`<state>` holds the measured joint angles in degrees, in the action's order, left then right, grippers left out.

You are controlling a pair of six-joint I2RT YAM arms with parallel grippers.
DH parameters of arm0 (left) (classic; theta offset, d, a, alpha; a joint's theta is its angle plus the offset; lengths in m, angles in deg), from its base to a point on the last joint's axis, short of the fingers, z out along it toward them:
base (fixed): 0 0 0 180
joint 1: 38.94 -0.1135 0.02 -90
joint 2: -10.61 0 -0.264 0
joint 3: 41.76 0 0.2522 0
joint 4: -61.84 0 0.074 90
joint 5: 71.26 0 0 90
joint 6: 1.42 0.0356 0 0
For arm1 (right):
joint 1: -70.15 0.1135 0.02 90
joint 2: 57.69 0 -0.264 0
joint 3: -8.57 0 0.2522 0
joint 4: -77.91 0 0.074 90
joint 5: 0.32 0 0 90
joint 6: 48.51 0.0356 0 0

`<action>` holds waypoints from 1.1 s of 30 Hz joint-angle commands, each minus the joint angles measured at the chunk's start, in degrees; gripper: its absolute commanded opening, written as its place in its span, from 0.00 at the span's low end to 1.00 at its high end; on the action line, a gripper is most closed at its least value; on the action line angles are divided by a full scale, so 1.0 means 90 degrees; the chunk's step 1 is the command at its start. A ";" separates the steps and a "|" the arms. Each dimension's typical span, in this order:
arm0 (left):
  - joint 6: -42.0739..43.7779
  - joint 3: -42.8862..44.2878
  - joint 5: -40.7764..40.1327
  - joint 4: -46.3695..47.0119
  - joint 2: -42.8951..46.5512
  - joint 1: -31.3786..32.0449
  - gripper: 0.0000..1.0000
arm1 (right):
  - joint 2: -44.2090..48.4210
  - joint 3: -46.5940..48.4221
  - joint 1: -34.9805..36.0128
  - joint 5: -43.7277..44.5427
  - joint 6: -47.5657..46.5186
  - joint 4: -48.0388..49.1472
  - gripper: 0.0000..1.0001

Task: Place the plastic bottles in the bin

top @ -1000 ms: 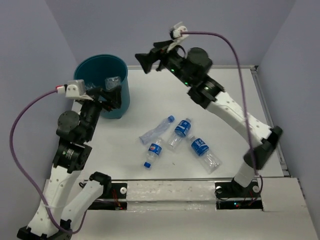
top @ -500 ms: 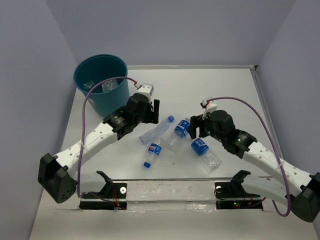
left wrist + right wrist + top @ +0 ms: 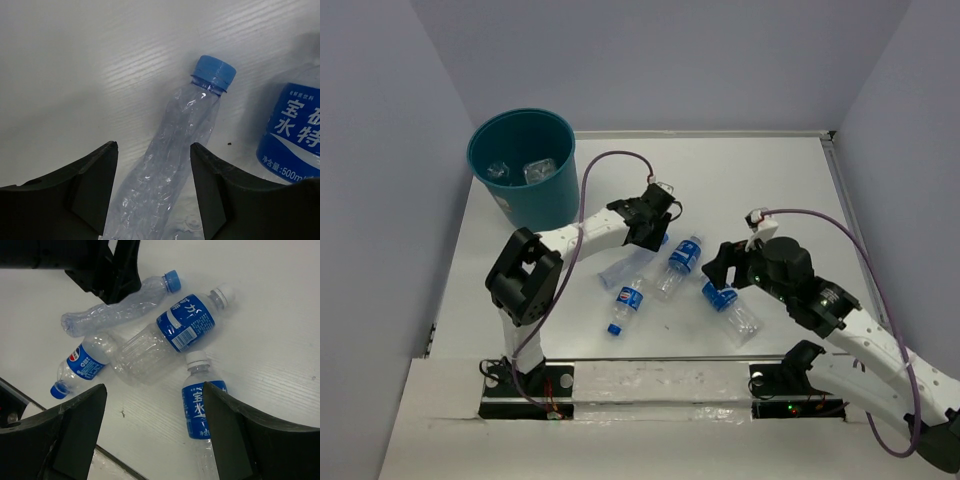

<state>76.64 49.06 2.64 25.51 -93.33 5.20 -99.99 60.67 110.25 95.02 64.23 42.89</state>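
- At the far left of the table (image 3: 760, 180), the bin (image 3: 535, 205) stands upright and open-topped, with a few clear bottles in the bin (image 3: 538, 170) at its bottom.
- Just right of it, the left gripper (image 3: 152, 149) is low over the table. Its fingers (image 3: 95, 185) are apart, one on either side of the crushed bottle, and bare table shows between the left tip and the plastic. Whether they touch it lower down cannot be told.
- Crushed bottle (image 3: 167, 150): clear, flattened, blue-capped, no label, lying on its side between those fingers with its cap pointing away from the wrist.
- Small bottle (image 3: 82, 365): blue cap, blue label with a round red-white-blue mark, lying on its side nearest the arm bases.
- Blue-label bottle (image 3: 167, 335): about the size of the white-capped bottle, lying on its side just beside the crushed bottle, its base against the small bottle.
- White-capped bottle (image 3: 200, 410): blue label, lying on its side, close to the blue-label bottle but apart from it.
- Right gripper (image 3: 155, 389): above the white-capped bottle, fingers spread wide, holding nothing.
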 commanded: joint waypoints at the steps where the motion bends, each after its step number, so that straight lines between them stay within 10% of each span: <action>1: 0.0214 0.0276 0.0294 -0.0285 0.0055 -0.0012 0.70 | 0.0247 -0.0110 -0.0002 -0.0008 0.0110 -0.0080 0.83; 15: 0.0185 -0.0007 0.0217 -0.0081 -0.0385 -0.0012 0.25 | 0.0189 -0.0091 -0.0002 0.0119 0.0110 -0.0060 0.84; 28: 0.0165 0.0051 0.0090 -0.0149 -0.0775 -0.0100 0.34 | 0.0071 0.0016 -0.0002 0.0129 0.0100 -0.0050 0.85; 33: 0.0146 0.0372 -0.0494 -0.0256 -0.0688 -0.0109 0.00 | 0.0081 0.0007 -0.0002 0.0139 0.0110 -0.0041 0.85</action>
<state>78.12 49.74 2.09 27.04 -98.38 4.35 -99.71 59.87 110.25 95.33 65.09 41.78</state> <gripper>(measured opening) 0.089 0.848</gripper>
